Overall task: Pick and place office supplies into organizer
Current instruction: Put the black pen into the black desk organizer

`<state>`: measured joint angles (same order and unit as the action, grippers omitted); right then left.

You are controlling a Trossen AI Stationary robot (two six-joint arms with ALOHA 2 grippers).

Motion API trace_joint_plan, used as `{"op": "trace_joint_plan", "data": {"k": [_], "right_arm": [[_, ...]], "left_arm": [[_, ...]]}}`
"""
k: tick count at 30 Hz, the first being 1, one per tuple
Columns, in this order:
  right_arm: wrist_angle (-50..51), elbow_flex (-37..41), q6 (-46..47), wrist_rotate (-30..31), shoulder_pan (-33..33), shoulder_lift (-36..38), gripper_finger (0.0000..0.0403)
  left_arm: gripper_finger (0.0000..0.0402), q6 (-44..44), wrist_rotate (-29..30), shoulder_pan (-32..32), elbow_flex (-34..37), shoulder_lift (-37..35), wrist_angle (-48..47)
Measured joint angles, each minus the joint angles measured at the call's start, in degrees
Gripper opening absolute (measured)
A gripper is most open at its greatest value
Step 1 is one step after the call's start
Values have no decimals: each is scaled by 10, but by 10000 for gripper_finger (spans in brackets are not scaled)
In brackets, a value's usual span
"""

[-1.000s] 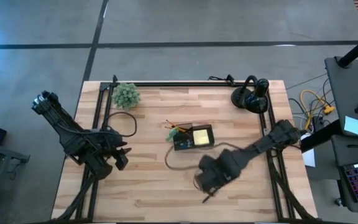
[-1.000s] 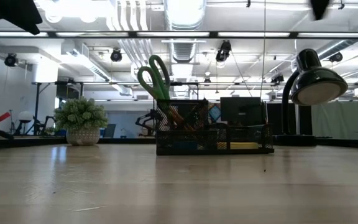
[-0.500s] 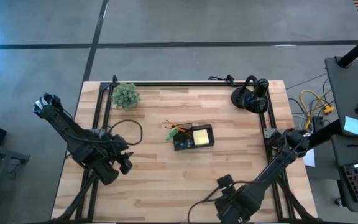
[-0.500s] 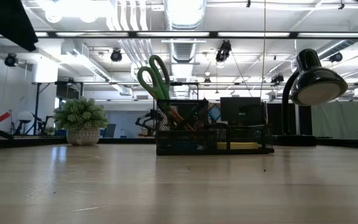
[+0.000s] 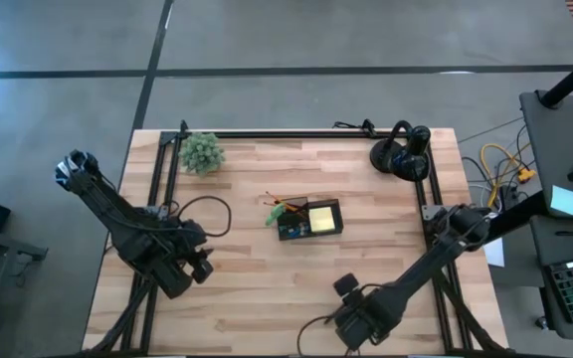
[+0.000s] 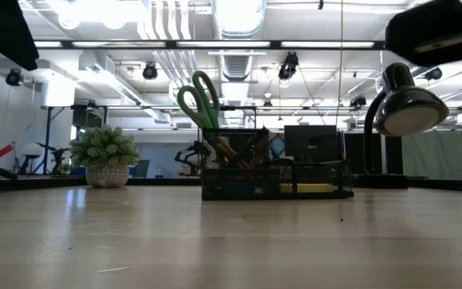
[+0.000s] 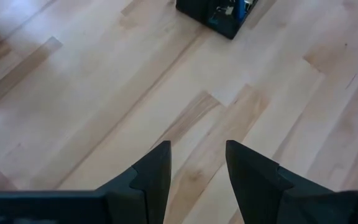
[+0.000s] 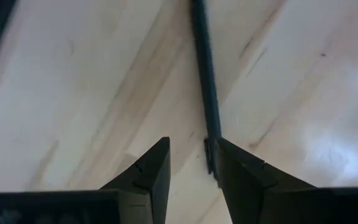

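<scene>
Black organizer: we see scissors, yellow pad inside.
Left gripper: parted, empty, left of organizer.
Right gripper: parted, empty.
Left over: we see a dark pen under the right gripper.

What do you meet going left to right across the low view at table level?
Potted plant → green-handled scissors standing up out of the organizer → black desk lamp.

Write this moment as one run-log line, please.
black mesh organizer: holds green-handled scissors, yellow sticky pad | left claw: open, empty | right claw: open, empty
</scene>
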<state>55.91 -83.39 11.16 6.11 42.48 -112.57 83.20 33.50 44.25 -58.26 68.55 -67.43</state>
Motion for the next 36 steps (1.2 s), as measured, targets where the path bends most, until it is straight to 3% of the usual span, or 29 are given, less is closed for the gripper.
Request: {"op": "trace_joint_plan", "data": {"k": [18, 26, 36], "right_arm": [[-25, 3, -27, 25, -17, -59, 116], [-28, 1, -37, -19, -29, -74, 115], [-27, 1, -39, -52, -51, -75, 46]], "left_arm": [[139, 1, 4, 0, 0, -4, 0], [139, 2, 4, 0, 0, -4, 0], [139, 2, 4, 0, 0, -3, 1]]}}
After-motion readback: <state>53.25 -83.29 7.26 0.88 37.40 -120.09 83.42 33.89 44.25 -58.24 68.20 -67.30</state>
